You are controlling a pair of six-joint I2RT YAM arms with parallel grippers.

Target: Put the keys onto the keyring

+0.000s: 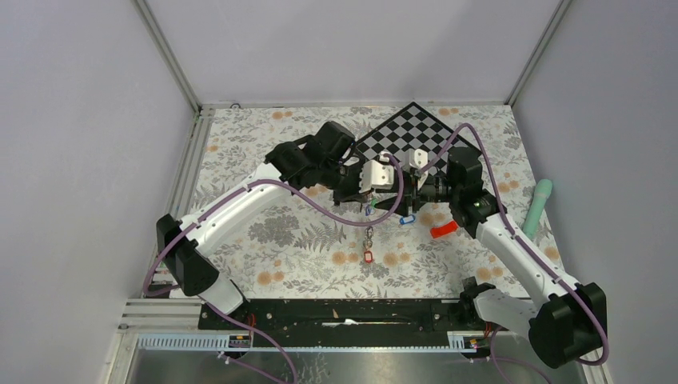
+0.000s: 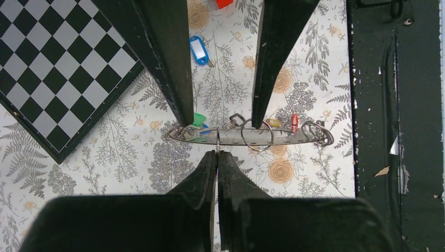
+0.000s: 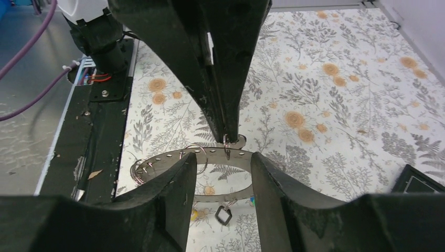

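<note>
Left fingers [image 2: 205, 181] tight on keyring [image 2: 236, 137] rim

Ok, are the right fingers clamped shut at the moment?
No: the right fingers stand well apart, and the ring shows through the gap between them.

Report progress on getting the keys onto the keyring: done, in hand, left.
Done: the green key, yellow key and red key seem to hang from the keyring. In hand: the left gripper is shut on the ring's near edge, holding it up; the right gripper stands open astride it, gripping nothing. Left: the blue key lies loose on the table, not yet threaded.
</note>
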